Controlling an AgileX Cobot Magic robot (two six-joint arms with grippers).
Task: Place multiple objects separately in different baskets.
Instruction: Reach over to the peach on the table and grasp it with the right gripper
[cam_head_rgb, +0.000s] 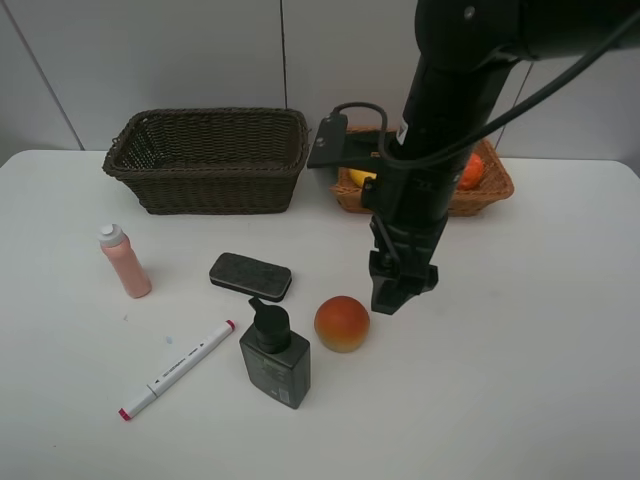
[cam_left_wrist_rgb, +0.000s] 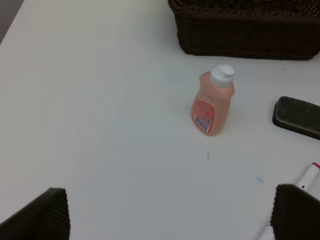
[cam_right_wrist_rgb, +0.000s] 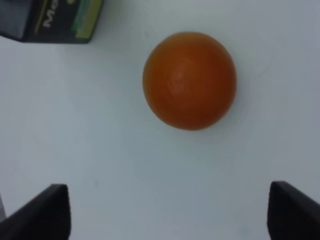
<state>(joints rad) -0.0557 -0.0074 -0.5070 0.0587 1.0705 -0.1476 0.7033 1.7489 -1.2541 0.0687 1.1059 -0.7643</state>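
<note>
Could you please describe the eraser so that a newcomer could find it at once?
Start at the deep dark brown wicker basket at the back of the white table. In front of it, right of the pink bottle, lies the dark grey eraser block. It alone is a flat, dark slab with rounded corners.

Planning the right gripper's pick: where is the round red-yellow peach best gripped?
Probably the widest middle of the round red-yellow peach, from straight above: it is a ball resting free on the white table, and the open right gripper hangs just beside it.
</note>
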